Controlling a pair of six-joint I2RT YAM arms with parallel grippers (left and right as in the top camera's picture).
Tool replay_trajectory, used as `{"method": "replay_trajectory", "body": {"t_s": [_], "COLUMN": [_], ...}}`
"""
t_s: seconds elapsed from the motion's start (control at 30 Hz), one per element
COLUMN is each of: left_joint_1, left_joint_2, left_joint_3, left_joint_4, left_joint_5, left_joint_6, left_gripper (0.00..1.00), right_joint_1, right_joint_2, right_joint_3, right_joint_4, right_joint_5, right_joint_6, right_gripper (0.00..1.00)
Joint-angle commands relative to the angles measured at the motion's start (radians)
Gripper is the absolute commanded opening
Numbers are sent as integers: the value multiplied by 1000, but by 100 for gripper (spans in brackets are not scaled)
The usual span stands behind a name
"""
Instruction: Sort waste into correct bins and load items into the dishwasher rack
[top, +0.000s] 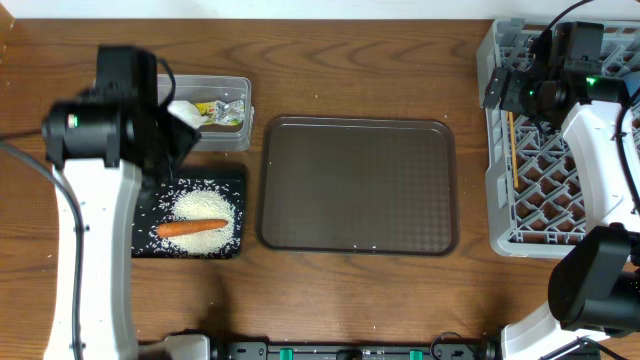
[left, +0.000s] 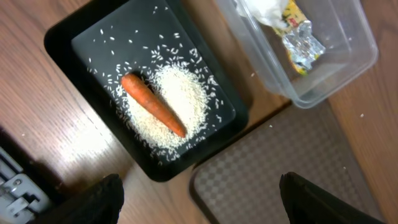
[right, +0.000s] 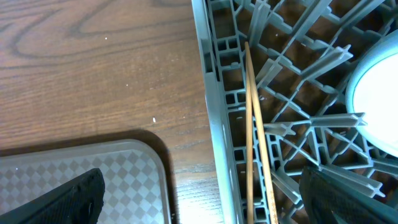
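A black tray (top: 150, 200) holds a heap of white rice (top: 212, 208) with an orange carrot (top: 192, 227) lying across it. Behind it, the clear tub (top: 240, 92) contains a crumpled white tissue (top: 185, 112) and a green-yellow wrapper (top: 225, 112). My left gripper (left: 200, 186) hangs open and empty above the black tray's (left: 62, 43) far edge, with the carrot (left: 152, 104) nearer to me than its fingers. My right gripper (right: 202, 186) is open and empty over the left wall of the grey dishwasher rack (right: 217, 112), where two wooden chopsticks (right: 252, 124) lie inside.
A large brown serving tray (top: 358, 185) lies mid-table between the bins and the rack (top: 497, 200). A pale round dish (right: 379, 93) sits in the rack at the right wrist view's right edge. The right arm covers much of the rack from overhead.
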Motion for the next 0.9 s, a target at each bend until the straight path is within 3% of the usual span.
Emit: {"method": "replay_trajectory", "body": {"t_s": [0.0, 0.07, 0.1, 0.2, 0.7, 0.77, 0.87], "left_joint_1": [0, 0, 0, 0, 0, -3, -35], "left_joint_2": [-128, -223, -257, -338, -399, -395, -395], "left_joint_3": [-165, -267, -300, -372, -397, -398, -426], "left_joint_4": [37, 58, 53, -10, -177, -175, -108], "left_joint_5": [18, 29, 29, 32, 59, 87, 150], "left_joint_6": [-16, -18, -20, -20, 32, 136, 414], "left_gripper": [84, 85, 95, 98, 98, 98, 98], "right_joint_1": [-8, -8, -7, -7, -8, -8, -7], "right_joint_2": [-30, -30, -30, -30, -30, -30, -30], "right_joint_3": [19, 19, 19, 19, 19, 19, 19], "right_joint_4": [-1, -1, -1, -1, -1, -1, -1], "right_joint_5": [7, 7, 7, 7, 7, 7, 7], "right_joint_6": [11, 11, 11, 11, 11, 11, 11], "right_gripper": [99, 99, 99, 99, 99, 99, 99]}}
